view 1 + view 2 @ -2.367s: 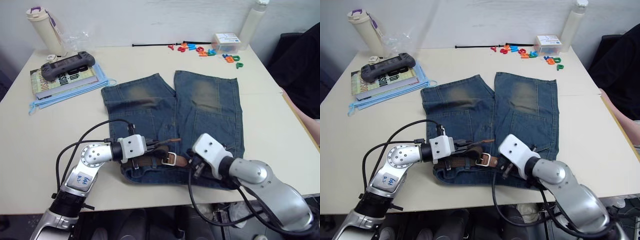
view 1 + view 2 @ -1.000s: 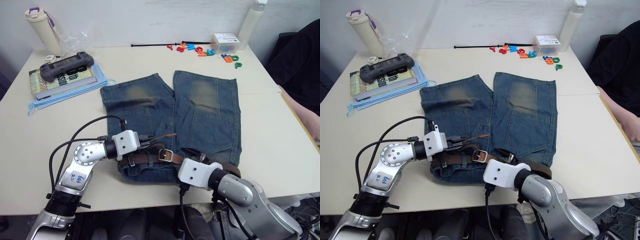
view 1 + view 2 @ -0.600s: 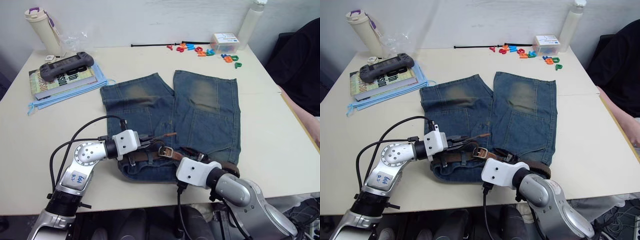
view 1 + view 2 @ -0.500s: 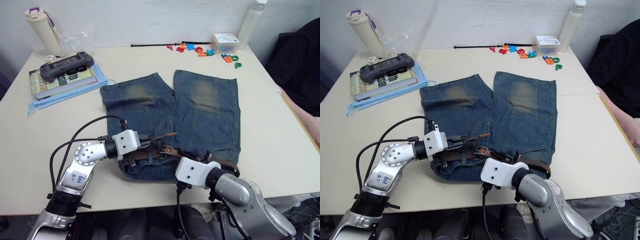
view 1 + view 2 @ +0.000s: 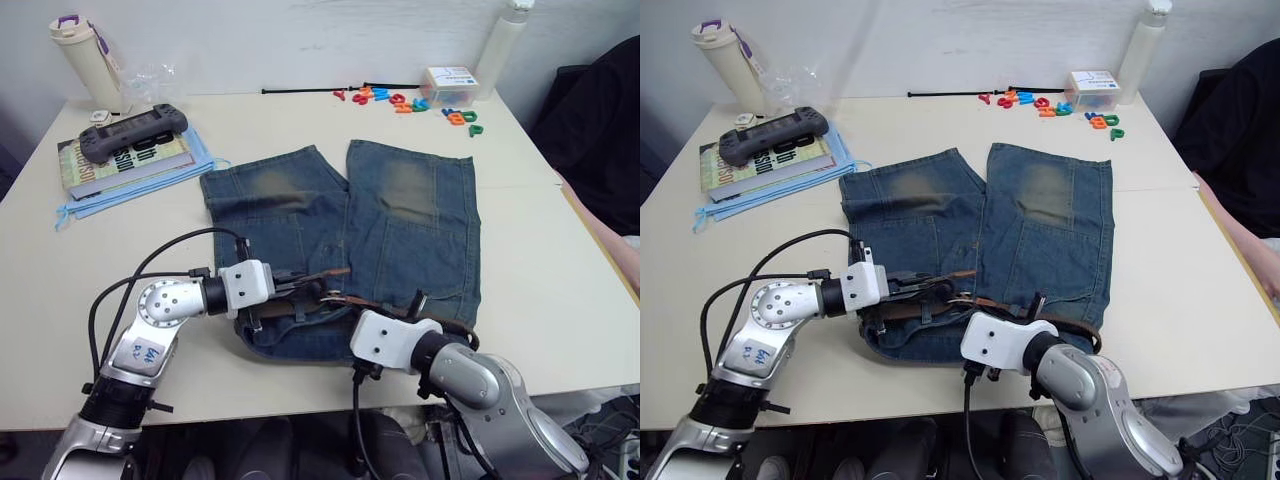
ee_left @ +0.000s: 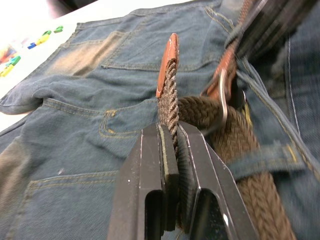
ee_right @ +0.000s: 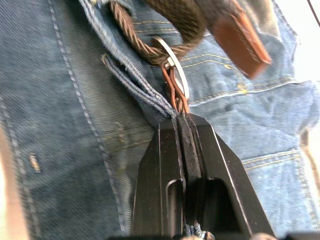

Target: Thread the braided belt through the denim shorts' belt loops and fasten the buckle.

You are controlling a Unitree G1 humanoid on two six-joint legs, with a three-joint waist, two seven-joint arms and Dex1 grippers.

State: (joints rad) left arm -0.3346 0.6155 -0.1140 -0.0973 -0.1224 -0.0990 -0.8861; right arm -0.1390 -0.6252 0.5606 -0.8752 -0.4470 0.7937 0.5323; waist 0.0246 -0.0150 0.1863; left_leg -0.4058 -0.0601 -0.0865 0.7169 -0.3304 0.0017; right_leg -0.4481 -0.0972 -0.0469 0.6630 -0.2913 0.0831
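Observation:
The denim shorts (image 5: 400, 230) lie flat with the waistband toward me. The braided belt (image 5: 1080, 326) runs along that waistband through a belt loop (image 6: 265, 161). In the left wrist view my left gripper (image 6: 170, 132) is shut on the braided strap just below its tan tip (image 6: 172, 60). My right gripper (image 7: 179, 120) is shut on the tan leather end that carries the silver buckle (image 7: 172, 62). The strap passes through the buckle (image 6: 222, 97). From the head, both grippers meet at the waistband's middle, left gripper (image 5: 305, 287) close beside right gripper (image 5: 343, 303).
A book (image 5: 125, 160) with a game controller (image 5: 135, 128) and blue masks lies at the back left, by a bottle (image 5: 85, 60). Coloured letters (image 5: 400, 100) and a white box (image 5: 450, 85) sit at the back right. A person's arm (image 5: 625, 250) shows at the right edge.
My right gripper has moved slightly left. The left gripper has kept its hold and shifted slightly left.

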